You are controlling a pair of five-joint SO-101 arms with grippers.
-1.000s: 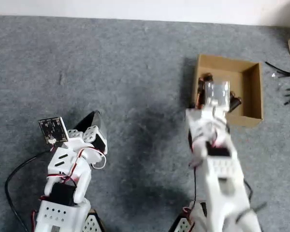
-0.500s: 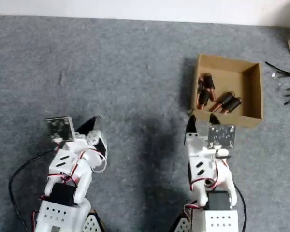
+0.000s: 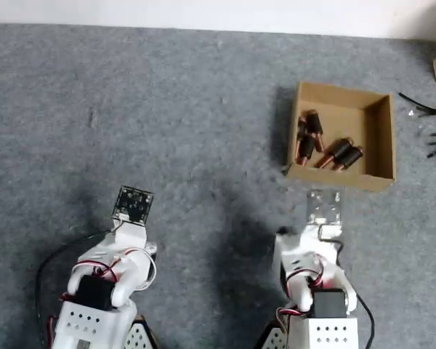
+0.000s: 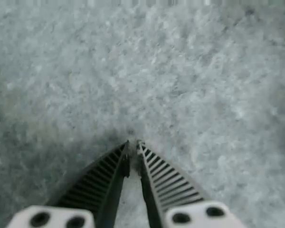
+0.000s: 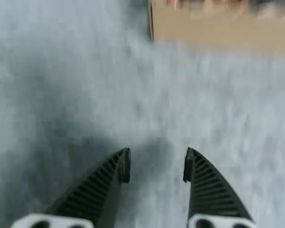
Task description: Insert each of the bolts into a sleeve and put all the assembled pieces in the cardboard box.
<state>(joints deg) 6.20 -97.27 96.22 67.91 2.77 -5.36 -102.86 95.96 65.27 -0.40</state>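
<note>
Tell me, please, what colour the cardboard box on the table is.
The cardboard box is plain light brown, shown best in the high view.

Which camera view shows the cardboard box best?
The high view: it shows the whole cardboard box, with assembled pieces inside. The right wrist view shows its near wall; the left wrist view shows grey carpet.
</note>
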